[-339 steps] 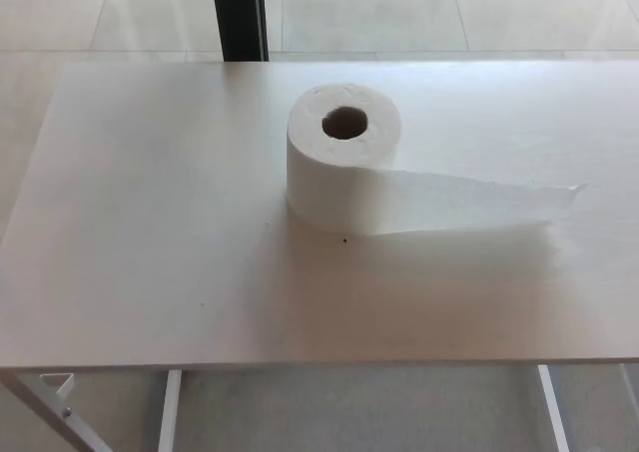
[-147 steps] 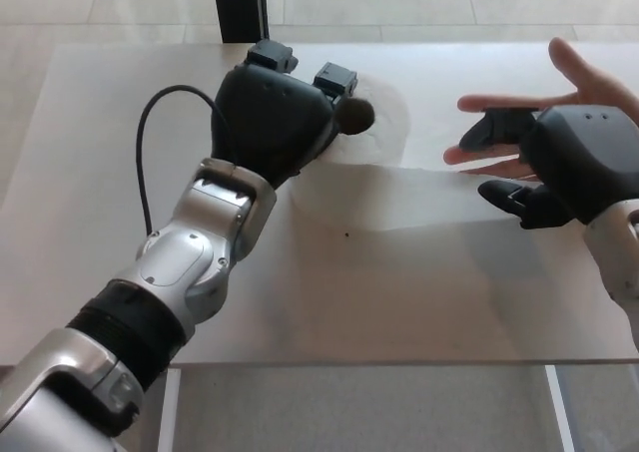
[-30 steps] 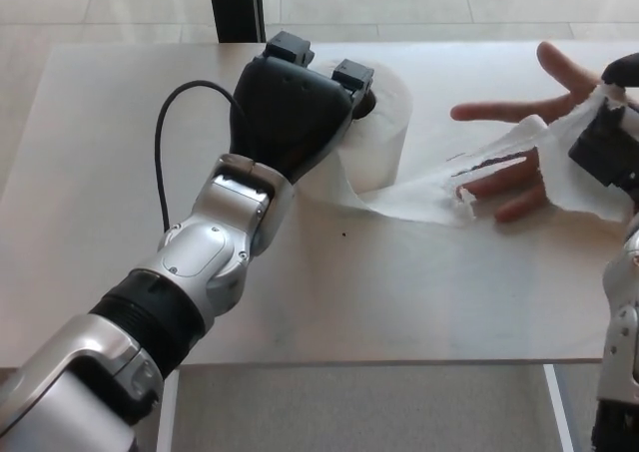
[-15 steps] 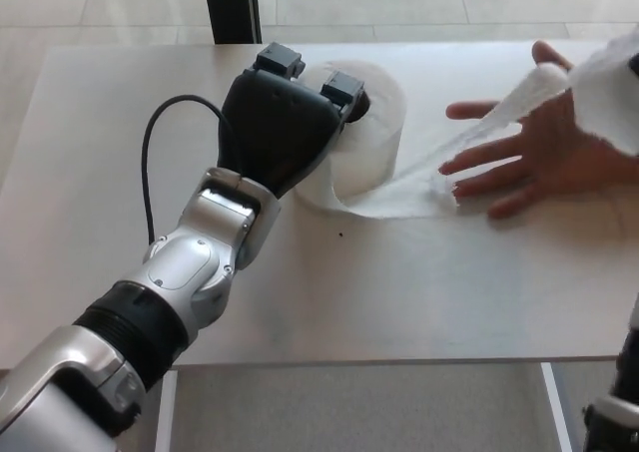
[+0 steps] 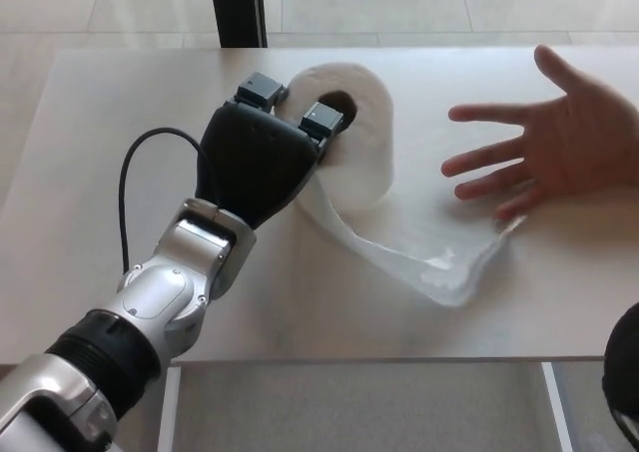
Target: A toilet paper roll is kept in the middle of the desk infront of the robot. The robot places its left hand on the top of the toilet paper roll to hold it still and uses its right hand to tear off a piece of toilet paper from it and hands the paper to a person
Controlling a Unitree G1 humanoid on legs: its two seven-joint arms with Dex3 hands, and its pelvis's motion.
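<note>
The robot's left hand (image 5: 262, 153), black and bulky at the end of a silver and black forearm (image 5: 170, 292), reaches in from the seven o'clock corner and rests on the white toilet paper roll (image 5: 354, 138). One of its two thick fingers (image 5: 321, 121) reaches into the dark core hole and the other sits at the roll's outer edge, with the roll's wall between them. The roll stands near the middle of the pale white surface (image 5: 130, 123), toward the twelve o'clock side, and leans a little toward three o'clock under the hand.

From the roll's lower edge a loose strip of white paper (image 5: 419, 252) runs out toward four o'clock, bent and partly raised off the surface and ending in a crumpled, folded edge. It is joined to the roll at its near end.

A person's open hand (image 5: 559, 143) lies at about two o'clock, palm up, fingers spread and pointing toward the roll. The far tip of the paper strip sits just beside the lower fingers; whether it touches them cannot be told.

At the five o'clock corner a dark rounded part (image 5: 624, 382) of the robot's right arm shows at the frame edge; its hand is out of sight.

A thin black cable (image 5: 135, 183) loops beside the left wrist.
</note>
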